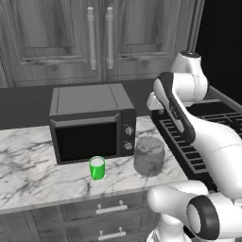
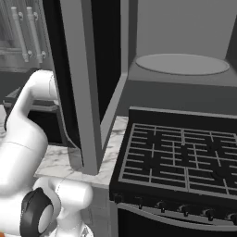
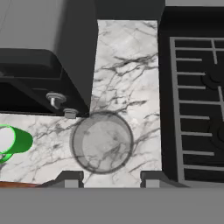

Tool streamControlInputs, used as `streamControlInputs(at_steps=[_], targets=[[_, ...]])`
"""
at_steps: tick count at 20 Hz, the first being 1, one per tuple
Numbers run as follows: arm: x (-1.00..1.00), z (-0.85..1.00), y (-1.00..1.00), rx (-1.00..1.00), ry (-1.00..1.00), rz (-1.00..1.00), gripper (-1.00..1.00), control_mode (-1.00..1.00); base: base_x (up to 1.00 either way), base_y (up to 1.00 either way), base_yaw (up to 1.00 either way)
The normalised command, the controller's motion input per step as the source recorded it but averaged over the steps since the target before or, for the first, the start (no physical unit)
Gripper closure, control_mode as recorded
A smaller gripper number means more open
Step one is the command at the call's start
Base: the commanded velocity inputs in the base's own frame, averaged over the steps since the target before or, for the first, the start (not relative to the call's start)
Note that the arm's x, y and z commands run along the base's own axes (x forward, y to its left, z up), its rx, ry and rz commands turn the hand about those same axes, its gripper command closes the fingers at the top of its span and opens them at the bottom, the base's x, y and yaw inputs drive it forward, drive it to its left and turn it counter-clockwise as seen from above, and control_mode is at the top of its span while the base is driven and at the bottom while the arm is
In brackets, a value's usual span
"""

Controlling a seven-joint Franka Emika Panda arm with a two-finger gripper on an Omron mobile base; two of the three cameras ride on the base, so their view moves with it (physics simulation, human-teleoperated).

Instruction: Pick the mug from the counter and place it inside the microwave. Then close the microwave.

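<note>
We see the mug (image 1: 97,167) standing upright on the counter (image 1: 33,170), just in front of the smaller dark box (image 1: 90,123) with 2 round knobs and left of the grey marbled jar (image 1: 149,156). In the hand view the gripper (image 3: 111,178) hangs above the jar (image 3: 102,142), its 2 finger tips (image 3: 70,178) parted with nothing between them (the mug (image 3: 15,141) lies off at the left edge). The stove grate (image 3: 197,105) lies to the right. The right base view shows the microwave (image 2: 180,65) with its door (image 2: 81,83) swung open and turntable bare.
</note>
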Motion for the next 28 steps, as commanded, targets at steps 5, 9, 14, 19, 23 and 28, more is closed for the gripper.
streamControlInputs(at_steps=[5, 9, 14, 19, 23, 28], targets=[[-0.16, -0.01, 0.27, 0.00, 0.00, -0.02, -1.00, -1.00, 0.00, 0.00, 0.00], [-0.01, -0.09, 0.98, -0.05, 0.10, -0.05, -1.00, -1.00, 0.00, 0.00, 0.00], [-0.03, -0.06, 0.90, -0.05, 0.12, -0.04, -1.00, -1.00, 0.00, 0.00, 0.00], [0.00, -0.21, 0.94, -0.06, 0.09, -0.10, -1.00, -1.00, 0.00, 0.00, 0.00], [-0.05, -0.30, 0.01, 0.00, 0.16, 0.01, -1.00, -1.00, 0.00, 0.00, 0.00], [-0.02, -0.14, 0.01, 0.00, 0.36, 0.13, -1.00, -1.00, 0.00, 0.00, 0.00]])
